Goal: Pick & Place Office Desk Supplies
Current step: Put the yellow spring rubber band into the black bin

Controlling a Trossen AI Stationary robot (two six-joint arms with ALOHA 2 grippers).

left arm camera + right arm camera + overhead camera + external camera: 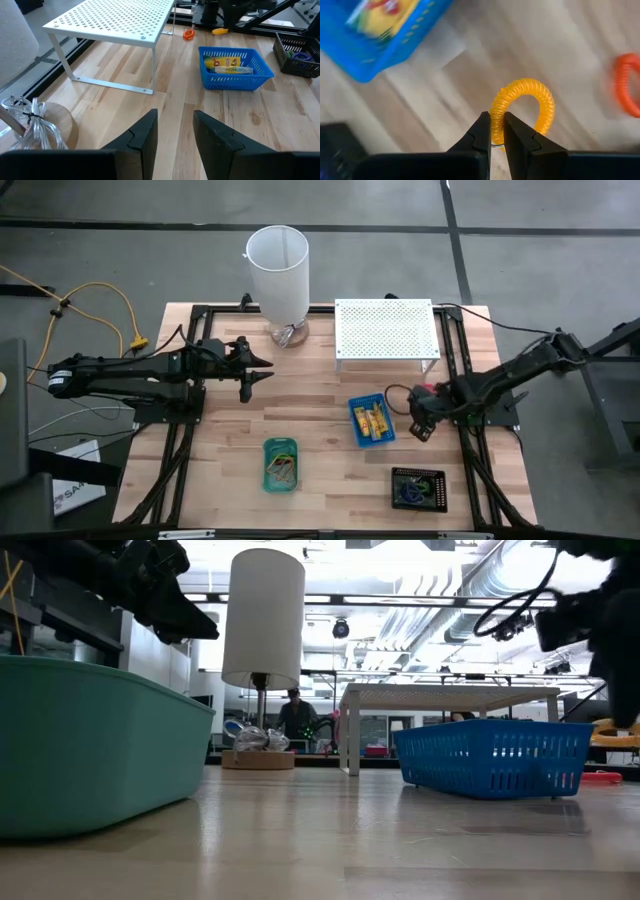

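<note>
My right gripper (495, 118) is shut on a yellow coiled loop (530, 102), just right of the blue tray (371, 421), which holds yellow packets (227, 64). An orange coiled loop (626, 85) lies on the wood beside it. The green tray (281, 465) holds thin bands, and the black tray (419, 488) holds small blue and green pieces. My left gripper (175, 117) is open and hovers over bare wood (262, 370) near the white cylinder's base, touching nothing. My right gripper pinches one side of the yellow coiled loop (496, 122) between its two fingertips. The fingers (482, 130) slant down from the table's right side. The rest of the ring stands out beyond the fingertips. Whether it is clear of the table, I cannot tell.
A white perforated shelf (385, 330) stands at the far edge, with the tall white cylinder (278, 270) to its left on a wooden base wrapped in clear cord (30, 125). Bare wood lies between the trays and in front of the shelf.
</note>
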